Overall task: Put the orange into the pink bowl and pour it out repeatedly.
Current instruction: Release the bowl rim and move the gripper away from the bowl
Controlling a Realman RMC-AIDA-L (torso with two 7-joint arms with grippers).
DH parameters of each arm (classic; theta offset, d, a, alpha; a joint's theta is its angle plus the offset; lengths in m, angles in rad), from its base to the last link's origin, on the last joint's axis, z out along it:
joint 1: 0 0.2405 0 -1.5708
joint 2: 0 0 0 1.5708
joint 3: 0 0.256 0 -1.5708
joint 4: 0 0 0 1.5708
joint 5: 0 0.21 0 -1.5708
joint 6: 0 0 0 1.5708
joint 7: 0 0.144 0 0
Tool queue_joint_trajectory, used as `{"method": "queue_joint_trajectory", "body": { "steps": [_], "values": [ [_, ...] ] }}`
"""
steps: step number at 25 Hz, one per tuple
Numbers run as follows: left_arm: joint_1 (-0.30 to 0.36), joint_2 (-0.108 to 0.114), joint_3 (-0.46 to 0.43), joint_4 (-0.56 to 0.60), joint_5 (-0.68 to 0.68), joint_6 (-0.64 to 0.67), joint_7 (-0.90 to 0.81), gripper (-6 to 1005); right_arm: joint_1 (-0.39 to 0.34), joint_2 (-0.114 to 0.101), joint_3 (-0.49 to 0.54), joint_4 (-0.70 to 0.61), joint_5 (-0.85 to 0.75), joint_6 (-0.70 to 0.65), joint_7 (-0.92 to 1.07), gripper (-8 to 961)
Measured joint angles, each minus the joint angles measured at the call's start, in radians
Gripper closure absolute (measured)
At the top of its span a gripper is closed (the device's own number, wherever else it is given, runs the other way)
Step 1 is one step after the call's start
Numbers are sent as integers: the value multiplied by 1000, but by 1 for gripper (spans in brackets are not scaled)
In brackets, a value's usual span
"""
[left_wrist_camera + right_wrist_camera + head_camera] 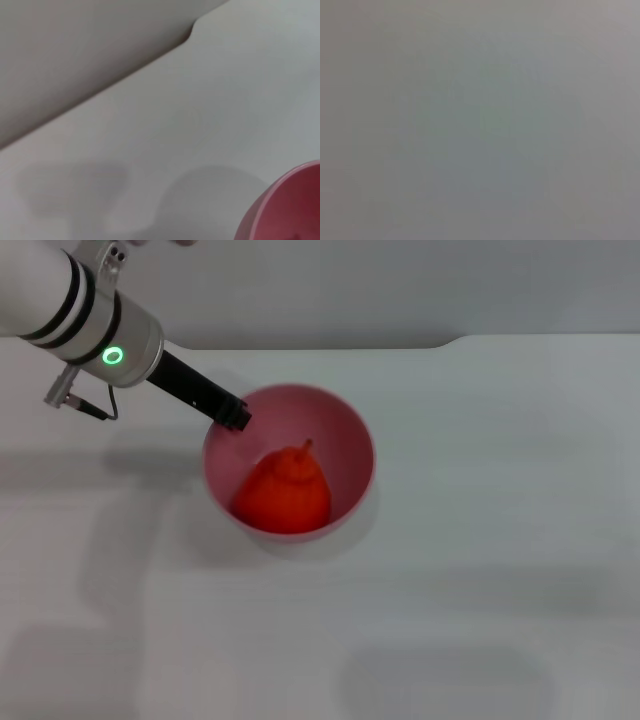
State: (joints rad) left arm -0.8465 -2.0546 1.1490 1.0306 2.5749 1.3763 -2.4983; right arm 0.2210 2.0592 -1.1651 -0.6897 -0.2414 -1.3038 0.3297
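The pink bowl (pixel 352 440) is in the middle of the head view, and the orange (pixel 285 495) lies inside it against the near wall, its pointed top toward the far side. My left gripper (pixel 236 417) comes in from the upper left and is shut on the bowl's far-left rim. The bowl hangs a little above the table, with its shadow cast beneath it. A part of the pink bowl (pixel 292 210) shows at one corner of the left wrist view. The right gripper is out of view; its wrist view shows only a plain grey surface.
The white table (pixel 500 560) spreads around the bowl. Its far edge (pixel 450 341) has a small step, which also shows as the notch (pixel 190 33) in the left wrist view. A grey wall lies beyond that edge.
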Motion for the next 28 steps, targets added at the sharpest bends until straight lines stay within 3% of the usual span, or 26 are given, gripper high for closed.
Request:
{"method": "queue_joint_trajectory", "body": {
  "steps": [4, 9, 15, 28],
  "values": [
    [-3, 2, 2, -3, 2, 51, -20, 917, -32, -22, 13, 27, 12, -5, 6, 426],
    [-4, 6, 3, -3, 8, 103, -29, 916, -50, -11, 27, 59, 11, -7, -10, 426],
    [9, 8, 12, -8, 34, 116, -32, 914, -4, -3, 31, 102, 10, -8, -13, 426],
    [49, 4, 58, -66, 47, 28, -33, 911, 48, 4, 20, 138, -4, -9, -12, 426]
  ]
}}
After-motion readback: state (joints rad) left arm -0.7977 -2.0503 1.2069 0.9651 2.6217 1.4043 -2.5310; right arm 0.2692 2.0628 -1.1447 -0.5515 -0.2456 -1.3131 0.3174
